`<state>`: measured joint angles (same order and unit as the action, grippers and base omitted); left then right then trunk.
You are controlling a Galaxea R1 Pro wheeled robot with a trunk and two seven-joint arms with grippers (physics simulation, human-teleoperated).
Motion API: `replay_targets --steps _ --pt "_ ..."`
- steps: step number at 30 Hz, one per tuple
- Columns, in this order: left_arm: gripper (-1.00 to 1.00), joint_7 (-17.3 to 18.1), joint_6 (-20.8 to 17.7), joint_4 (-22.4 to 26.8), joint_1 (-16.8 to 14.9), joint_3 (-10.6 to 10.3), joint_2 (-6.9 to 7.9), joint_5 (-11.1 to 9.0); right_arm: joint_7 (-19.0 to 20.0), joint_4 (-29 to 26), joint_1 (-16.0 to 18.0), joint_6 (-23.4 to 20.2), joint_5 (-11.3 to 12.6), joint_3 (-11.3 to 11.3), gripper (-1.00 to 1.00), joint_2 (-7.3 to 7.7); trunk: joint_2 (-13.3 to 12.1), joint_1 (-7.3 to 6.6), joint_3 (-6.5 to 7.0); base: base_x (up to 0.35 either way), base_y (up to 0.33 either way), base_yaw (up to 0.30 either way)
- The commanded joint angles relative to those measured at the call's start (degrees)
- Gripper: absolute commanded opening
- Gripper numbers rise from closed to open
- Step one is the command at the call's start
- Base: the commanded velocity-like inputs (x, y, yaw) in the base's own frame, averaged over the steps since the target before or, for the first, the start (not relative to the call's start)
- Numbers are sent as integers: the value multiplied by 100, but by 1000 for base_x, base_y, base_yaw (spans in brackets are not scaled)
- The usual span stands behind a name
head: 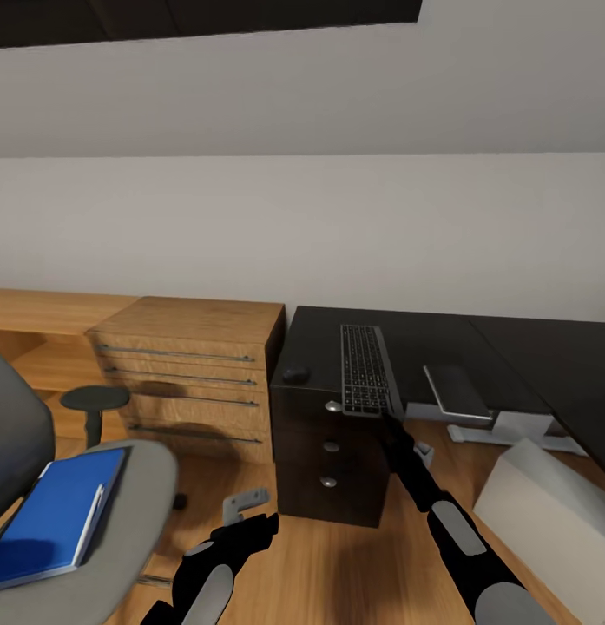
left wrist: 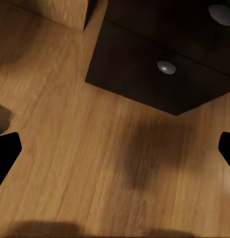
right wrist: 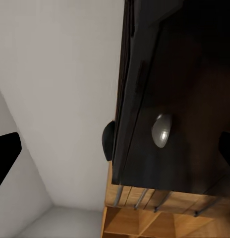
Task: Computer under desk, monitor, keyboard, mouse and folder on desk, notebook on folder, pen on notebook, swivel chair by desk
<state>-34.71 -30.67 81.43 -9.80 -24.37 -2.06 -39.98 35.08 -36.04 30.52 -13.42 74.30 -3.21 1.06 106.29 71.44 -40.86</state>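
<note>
The keyboard [head: 364,369] lies on the black desk [head: 510,347], its near end hanging over the front edge. A small black mouse [head: 295,375] [right wrist: 107,141] sits to its left. A thin grey notebook [head: 458,391] rests at the desk's front edge. The blue folder [head: 55,516] lies on the swivel chair [head: 128,486] seat at left. The light computer [head: 545,503] leans tilted on the floor at right. My right gripper [head: 391,425] [right wrist: 115,148] is open just below the keyboard's near end, facing the drawer knobs. My left gripper [head: 250,525] [left wrist: 115,148] hangs open above the floor. The monitor is out of view; the pen lies on the blue folder.
A wooden drawer unit [head: 189,373] stands against the wall left of the desk's black drawers [head: 328,469] [left wrist: 159,74]. The chair's black armrest [head: 94,398] and a chrome base leg [head: 247,501] sit between me and it. Wood floor [left wrist: 95,163] lies below.
</note>
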Motion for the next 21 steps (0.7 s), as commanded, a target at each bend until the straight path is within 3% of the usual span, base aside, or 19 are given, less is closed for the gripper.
replay_targets --steps 1,21 --pt "100 -54 -6 6 -5 -6 1 -54 11 2 4 -56 59 -10 100 -1 2 1 -6 175 0 0" --pt "100 -62 -9 7 -5 -7 2 -54 8 1 4 -56 59 -13 100 8 2 1 -6 28 0 0"
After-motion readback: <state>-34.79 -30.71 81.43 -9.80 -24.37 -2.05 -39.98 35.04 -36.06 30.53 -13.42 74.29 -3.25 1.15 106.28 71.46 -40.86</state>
